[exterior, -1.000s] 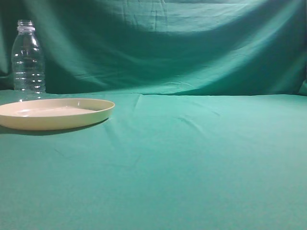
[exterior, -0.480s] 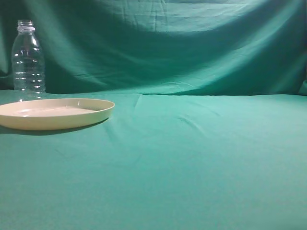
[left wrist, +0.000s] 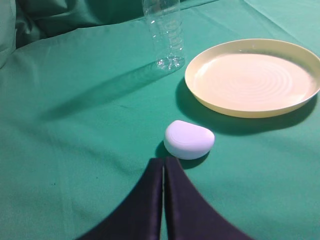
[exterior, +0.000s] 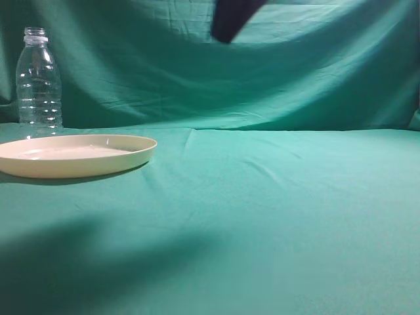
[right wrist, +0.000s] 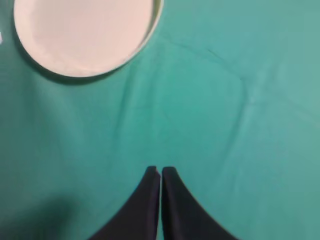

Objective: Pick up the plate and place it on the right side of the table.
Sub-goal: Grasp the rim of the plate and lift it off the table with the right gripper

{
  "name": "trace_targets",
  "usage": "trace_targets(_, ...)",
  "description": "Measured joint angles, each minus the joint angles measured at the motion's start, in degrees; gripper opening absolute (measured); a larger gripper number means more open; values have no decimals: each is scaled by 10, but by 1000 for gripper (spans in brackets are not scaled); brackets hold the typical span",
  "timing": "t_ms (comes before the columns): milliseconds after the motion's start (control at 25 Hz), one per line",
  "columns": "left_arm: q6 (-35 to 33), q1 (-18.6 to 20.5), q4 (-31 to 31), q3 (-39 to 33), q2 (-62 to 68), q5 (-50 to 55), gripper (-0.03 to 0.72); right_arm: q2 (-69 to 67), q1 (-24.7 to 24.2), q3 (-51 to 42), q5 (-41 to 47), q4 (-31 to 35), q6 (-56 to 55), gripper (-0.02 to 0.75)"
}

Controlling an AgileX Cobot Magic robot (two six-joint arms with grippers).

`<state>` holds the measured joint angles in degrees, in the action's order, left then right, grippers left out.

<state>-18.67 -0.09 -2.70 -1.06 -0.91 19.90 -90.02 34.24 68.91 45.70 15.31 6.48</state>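
Note:
The cream-yellow plate lies flat on the teal table at the far left. It also shows in the left wrist view at the upper right and in the right wrist view at the top left. My left gripper is shut and empty, low over the cloth, short of the plate. My right gripper is shut and empty, high above bare cloth to the right of the plate. A dark gripper part hangs at the top middle of the exterior view; I cannot tell which arm it is.
A clear plastic bottle stands upright just behind the plate, also in the left wrist view. A small white rounded object lies on the cloth just ahead of the left fingertips, beside the plate. A green cloth backdrop closes the back.
A dark gripper part has come into the exterior view at the top middle, and a broad shadow has fallen on the cloth at the lower left. Plate and bottle have not moved.

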Motion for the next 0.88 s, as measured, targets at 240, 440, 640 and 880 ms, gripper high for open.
trace_targets(240,0,0,0,0,0,0,0,-147,56,149,2,-18,2,0)
trace_targets(440,0,0,0,0,0,0,0,-248,60,268,2,-18,5,145)
trace_targets(640,0,0,0,0,0,0,0,-324,60,332,2,-39,2,421)
trace_targets(880,0,0,0,0,0,0,0,-370,60,348,-2,-109,-51,447)
